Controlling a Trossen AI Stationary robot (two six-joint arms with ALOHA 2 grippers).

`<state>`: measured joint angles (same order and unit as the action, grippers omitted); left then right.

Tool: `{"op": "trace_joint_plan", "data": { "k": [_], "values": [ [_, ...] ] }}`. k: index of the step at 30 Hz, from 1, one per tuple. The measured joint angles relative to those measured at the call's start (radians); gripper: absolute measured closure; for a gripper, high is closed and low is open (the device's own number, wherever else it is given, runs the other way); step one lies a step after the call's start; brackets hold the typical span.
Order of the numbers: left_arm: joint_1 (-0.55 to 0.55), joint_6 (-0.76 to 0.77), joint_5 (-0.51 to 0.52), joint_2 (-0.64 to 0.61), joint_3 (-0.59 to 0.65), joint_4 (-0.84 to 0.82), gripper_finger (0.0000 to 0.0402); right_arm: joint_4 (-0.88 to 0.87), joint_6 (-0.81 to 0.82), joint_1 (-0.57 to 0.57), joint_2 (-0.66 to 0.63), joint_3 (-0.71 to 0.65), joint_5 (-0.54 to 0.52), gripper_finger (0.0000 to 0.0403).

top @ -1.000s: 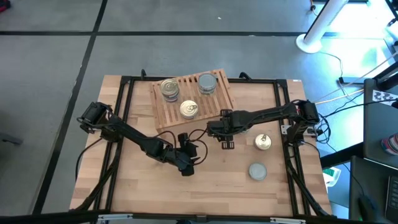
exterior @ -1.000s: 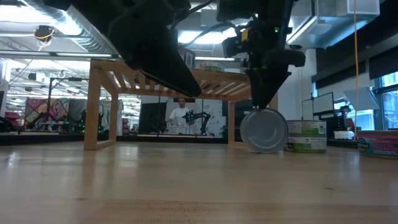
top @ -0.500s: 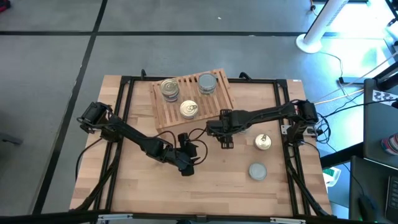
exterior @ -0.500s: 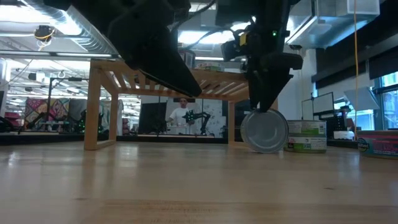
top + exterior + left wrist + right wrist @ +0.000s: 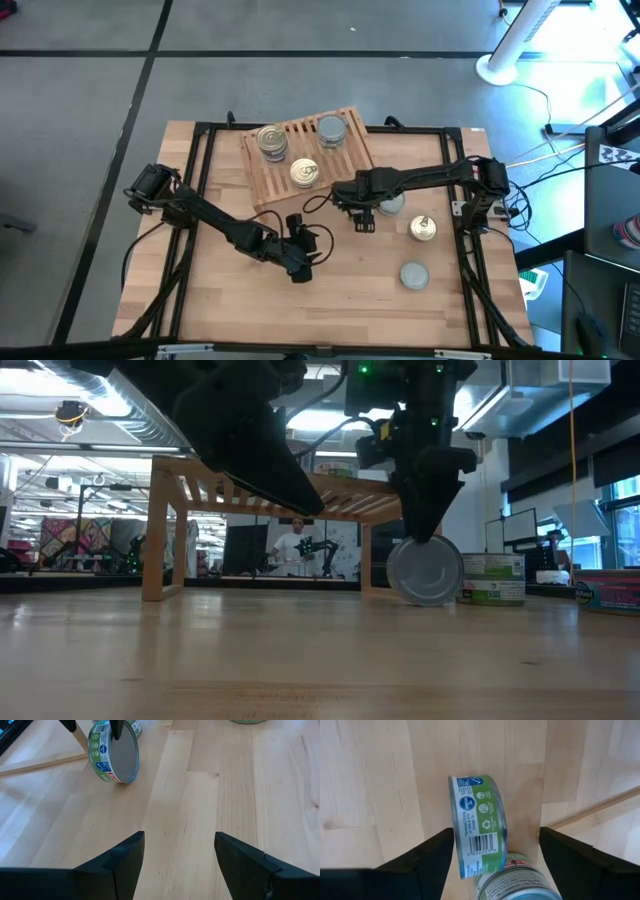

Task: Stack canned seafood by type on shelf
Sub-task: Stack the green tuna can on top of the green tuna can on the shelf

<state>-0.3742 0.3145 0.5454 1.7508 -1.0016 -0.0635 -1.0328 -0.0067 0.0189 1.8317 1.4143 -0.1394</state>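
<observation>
The right gripper (image 5: 495,865) hangs over a green-labelled tin (image 5: 479,824) that stands on its edge on the tabletop (image 5: 350,300), just off the corner of the slatted wooden shelf (image 5: 278,175); its two dark fingers (image 5: 432,855) are spread wide to either side of the tin and clasp nothing; a second tin (image 5: 520,880), lying flat, sits beneath the gap between them.

The step in hand looks like the pickup of this stray tin for stacking; the next move probably calls for the fingers to drop around the rim and close, or to tip the tin flat first, since a tin on edge may roll away at a touch.

The left gripper (image 5: 177,855) waits low over bare wood, its fingers apart and empty, the same upended tin (image 5: 114,754) well ahead of them.

The high view gives the tally the others lack: three tins on the shelf, a gold-topped tin (image 5: 304,175) on the near slats, another gold-topped tin (image 5: 272,141) and a grey-topped tin (image 5: 332,131) behind it; on the table on the near side of the right arm, a loose gold-topped tin (image 5: 424,229) and a loose grey-topped tin (image 5: 414,273). It hides the tin's tilt under the arm; the low view shows its round silver face (image 5: 425,571) upright beside two stacked green tins (image 5: 490,579), the fingers just above its rim; only the wrist view shows the barcode label.
</observation>
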Motion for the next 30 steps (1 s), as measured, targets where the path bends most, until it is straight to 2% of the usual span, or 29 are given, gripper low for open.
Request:
{"op": "trace_joint_plan", "data": {
  "k": [30],
  "values": [
    [0.0, 0.0, 0.0, 0.0, 0.0, -0.002, 0.0165, -0.012, -0.005, -0.053, 0.005, -0.002, 0.012, 0.0112]
  ]
}}
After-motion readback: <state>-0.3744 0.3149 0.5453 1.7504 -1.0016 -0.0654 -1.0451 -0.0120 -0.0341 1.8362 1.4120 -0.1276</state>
